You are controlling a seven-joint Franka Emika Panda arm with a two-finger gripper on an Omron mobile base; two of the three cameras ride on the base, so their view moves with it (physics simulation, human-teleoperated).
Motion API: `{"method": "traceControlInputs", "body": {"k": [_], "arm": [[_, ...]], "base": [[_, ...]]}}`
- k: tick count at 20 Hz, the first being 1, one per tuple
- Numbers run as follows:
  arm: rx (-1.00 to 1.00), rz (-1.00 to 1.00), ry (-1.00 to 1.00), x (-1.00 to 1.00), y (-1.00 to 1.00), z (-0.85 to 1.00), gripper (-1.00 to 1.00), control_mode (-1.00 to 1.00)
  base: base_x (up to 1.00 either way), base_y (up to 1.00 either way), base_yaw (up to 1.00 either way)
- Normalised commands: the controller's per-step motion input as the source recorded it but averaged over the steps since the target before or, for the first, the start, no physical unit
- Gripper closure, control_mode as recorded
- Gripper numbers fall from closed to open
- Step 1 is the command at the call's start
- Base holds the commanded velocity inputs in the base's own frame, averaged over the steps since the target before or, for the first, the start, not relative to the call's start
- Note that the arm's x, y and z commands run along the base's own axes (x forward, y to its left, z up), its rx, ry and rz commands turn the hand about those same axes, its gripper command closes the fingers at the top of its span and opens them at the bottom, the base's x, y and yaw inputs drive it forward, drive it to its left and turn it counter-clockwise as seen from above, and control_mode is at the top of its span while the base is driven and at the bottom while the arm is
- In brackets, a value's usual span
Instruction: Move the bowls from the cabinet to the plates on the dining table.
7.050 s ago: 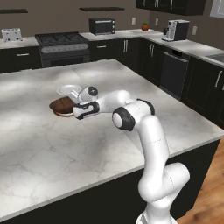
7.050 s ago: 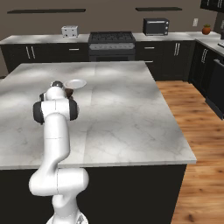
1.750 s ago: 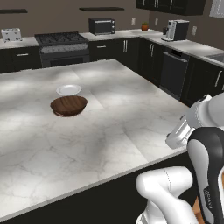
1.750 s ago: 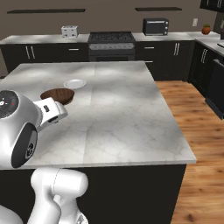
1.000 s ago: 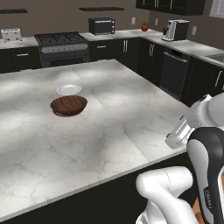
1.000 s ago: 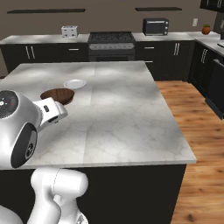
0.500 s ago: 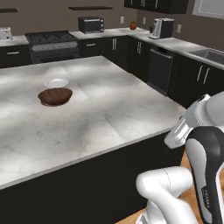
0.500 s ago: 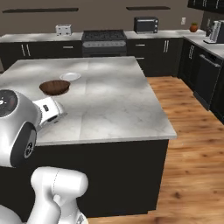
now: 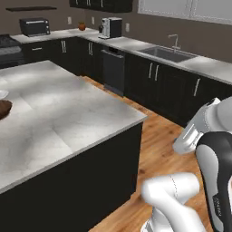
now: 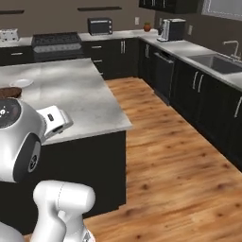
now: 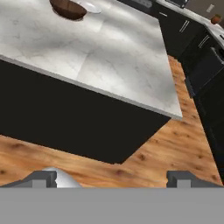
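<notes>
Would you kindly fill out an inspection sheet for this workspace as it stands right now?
Surface: dining table, grey-veined white marble top, dark base.
Job's things: brown wooden bowl on the table's far end; pale plate beside it, nothing on it. Red bowl: nothing seen.
Clutter: nothing seen on the table.
End effector: end effector open, holding nothing, over the wooden floor.
Cables: nothing seen.
Surroundings: dark base cabinets, sink, coffee maker, stove.
</notes>
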Motion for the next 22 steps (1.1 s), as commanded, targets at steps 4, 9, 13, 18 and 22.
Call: {"method": "traceControlInputs", "body": {"k": [4, 9, 13, 18, 22], "arm": [[0.0, 0.0, 0.0, 0.0, 0.0, 0.0, -1.0, 1.0], [0.0, 0.0, 0.0, 0.0, 0.0, 0.0, -1.0, 1.0], [0.0, 0.0, 0.0, 0.0, 0.0, 0.0, -1.0, 1.0], [0.0, 0.0, 0.0, 0.0, 0.0, 0.0, -1.0, 1.0], [0.0, 0.0, 0.0, 0.0, 0.0, 0.0, -1.0, 1.0]], "base": [[0.0, -0.5, -0.63], [0.0, -0.33, -0.63], [0.03, -0.2, -0.59], [0.11, -0.18, -0.53], [0.11, -0.04, -0.52]]}}
